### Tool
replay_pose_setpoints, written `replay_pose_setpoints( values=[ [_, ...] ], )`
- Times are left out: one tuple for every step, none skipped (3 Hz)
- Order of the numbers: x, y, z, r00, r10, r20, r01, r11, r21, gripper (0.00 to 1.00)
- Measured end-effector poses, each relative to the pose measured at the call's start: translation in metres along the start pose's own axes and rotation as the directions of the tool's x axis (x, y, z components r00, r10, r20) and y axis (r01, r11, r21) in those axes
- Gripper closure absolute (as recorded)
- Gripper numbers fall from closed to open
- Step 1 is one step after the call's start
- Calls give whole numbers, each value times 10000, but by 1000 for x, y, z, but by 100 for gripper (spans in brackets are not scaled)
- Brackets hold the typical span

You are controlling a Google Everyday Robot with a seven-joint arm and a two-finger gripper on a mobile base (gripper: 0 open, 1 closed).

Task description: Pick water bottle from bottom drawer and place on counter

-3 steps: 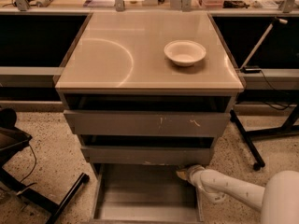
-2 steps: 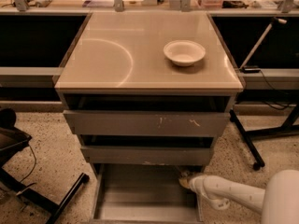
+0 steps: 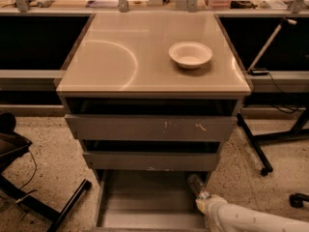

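Nearest, the white arm (image 3: 244,220) reaches in from the lower right, its claw (image 3: 203,197) at the right rear of the open bottom drawer (image 3: 137,203). The water bottle (image 3: 195,182) stands tilted left at the claw's tip (whether the claw grips it or is released, one cannot tell). Beyond the two upper drawers, the counter (image 3: 120,57) carries a white bowl (image 3: 190,55).
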State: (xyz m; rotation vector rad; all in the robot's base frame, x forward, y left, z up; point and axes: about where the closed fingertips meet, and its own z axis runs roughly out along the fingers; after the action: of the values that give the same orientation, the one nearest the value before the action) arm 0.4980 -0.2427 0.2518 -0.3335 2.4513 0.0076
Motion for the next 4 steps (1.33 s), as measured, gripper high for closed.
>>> replay_pose_setpoints(
  values=[
    [-21,-38,-87,9983,103,580,-196,9865,1627,100],
    [-43,-45,-167,9975,-526,470,363,9540,2977,100],
    [-37,-52,-200,9978,-665,44,604,9293,3643,100],
    [-36,-52,-200,9978,-662,36,604,9290,3650,100]
  ],
)
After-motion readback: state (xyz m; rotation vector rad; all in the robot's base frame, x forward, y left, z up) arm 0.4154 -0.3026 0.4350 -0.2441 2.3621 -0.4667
